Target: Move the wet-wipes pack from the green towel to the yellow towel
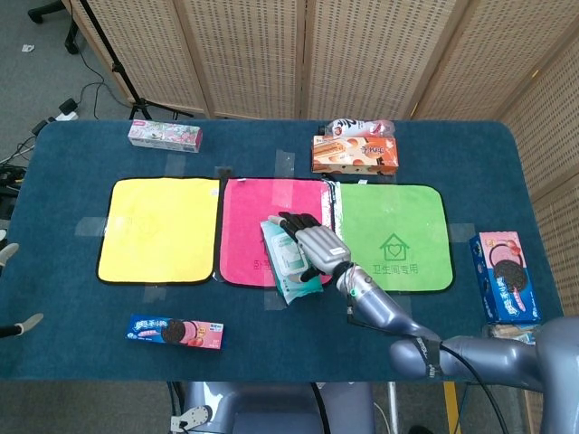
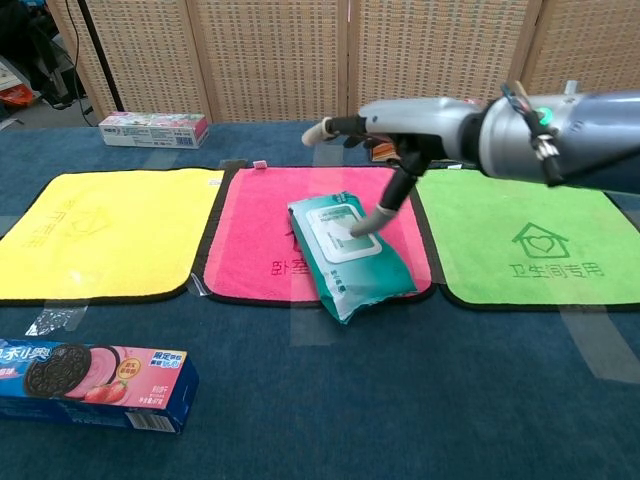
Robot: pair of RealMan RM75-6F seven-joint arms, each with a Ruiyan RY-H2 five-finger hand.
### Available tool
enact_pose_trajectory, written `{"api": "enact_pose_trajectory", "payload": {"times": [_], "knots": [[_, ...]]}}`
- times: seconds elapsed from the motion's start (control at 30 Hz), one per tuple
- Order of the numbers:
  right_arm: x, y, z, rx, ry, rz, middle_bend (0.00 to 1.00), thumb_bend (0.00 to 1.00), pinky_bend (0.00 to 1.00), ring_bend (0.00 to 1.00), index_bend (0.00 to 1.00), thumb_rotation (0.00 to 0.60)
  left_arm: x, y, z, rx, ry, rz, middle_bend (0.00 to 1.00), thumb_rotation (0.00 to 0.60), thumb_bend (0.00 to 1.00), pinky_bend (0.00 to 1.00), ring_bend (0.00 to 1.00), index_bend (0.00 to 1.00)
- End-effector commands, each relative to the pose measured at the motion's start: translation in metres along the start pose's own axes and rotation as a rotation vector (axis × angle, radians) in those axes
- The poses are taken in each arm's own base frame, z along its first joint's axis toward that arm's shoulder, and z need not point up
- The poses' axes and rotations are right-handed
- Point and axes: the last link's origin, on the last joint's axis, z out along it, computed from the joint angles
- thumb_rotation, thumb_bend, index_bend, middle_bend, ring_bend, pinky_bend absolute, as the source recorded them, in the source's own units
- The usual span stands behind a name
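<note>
Mid-move: right hand (image 2: 405, 130), fingers spread, one fingertip on pack (image 2: 350, 254) atop pink towel (image 2: 262, 232); next, nudge it onto yellow towel (image 2: 110, 232).

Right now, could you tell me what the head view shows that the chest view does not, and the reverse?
Only the head view shows the blue cookie box at the table's right edge and the floor cables at far left. Only the chest view shows the right hand raised above the wet-wipes pack, one of its fingers reaching down to the lid. Both show the pack lying mostly on the pink towel, the yellow towel, the green towel and the near cookie box.
</note>
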Motion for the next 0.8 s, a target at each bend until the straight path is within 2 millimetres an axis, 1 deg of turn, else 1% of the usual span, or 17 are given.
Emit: {"api": "enact_pose_trajectory", "payload": {"times": [0.03, 0.1, 0.17, 0.23, 0.4, 0.43, 0.67, 0.8], "knots": [[-0.014, 0.028, -0.050, 0.010, -0.036, -0.244, 0.00, 0.00, 0.00, 0.00, 0.00, 0.600, 0.000, 0.001, 0.000, 0.002, 0.001, 0.001, 0.00, 0.600, 0.00, 0.00, 0.00, 0.00], [-0.019, 0.035, -0.056, 0.021, -0.034, -0.297, 0.00, 0.00, 0.00, 0.00, 0.00, 0.600, -0.001, 0.001, 0.000, 0.001, 0.000, 0.003, 0.00, 0.600, 0.00, 0.00, 0.00, 0.00], [-0.023, 0.042, -0.055, 0.023, -0.026, -0.332, 0.00, 0.00, 0.00, 0.00, 0.00, 0.600, -0.001, 0.002, -0.001, 0.000, -0.002, 0.004, 0.00, 0.600, 0.00, 0.00, 0.00, 0.00], [-0.030, 0.049, -0.050, 0.017, -0.024, -0.348, 0.00, 0.00, 0.00, 0.00, 0.00, 0.600, -0.001, 0.003, -0.001, -0.002, -0.003, 0.005, 0.00, 0.600, 0.00, 0.00, 0.00, 0.00], [-0.041, 0.055, -0.039, 0.009, -0.028, -0.354, 0.00, 0.00, 0.00, 0.00, 0.00, 0.600, -0.002, 0.003, 0.000, -0.001, -0.002, 0.005, 0.00, 0.600, 0.00, 0.00, 0.00, 0.00], [-0.044, 0.056, -0.034, 0.006, -0.029, -0.351, 0.00, 0.00, 0.00, 0.00, 0.00, 0.600, -0.002, 0.003, 0.000, 0.000, -0.002, 0.005, 0.00, 0.600, 0.00, 0.00, 0.00, 0.00], [-0.054, 0.053, -0.007, -0.005, -0.021, -0.381, 0.00, 0.00, 0.00, 0.00, 0.00, 0.600, -0.003, 0.003, 0.002, 0.005, -0.011, 0.005, 0.00, 0.600, 0.00, 0.00, 0.00, 0.00], [-0.056, 0.040, 0.009, 0.002, -0.009, -0.322, 0.00, 0.00, 0.00, 0.00, 0.00, 0.600, -0.002, 0.001, 0.002, 0.015, -0.010, -0.002, 0.00, 0.600, 0.00, 0.00, 0.00, 0.00]]}}
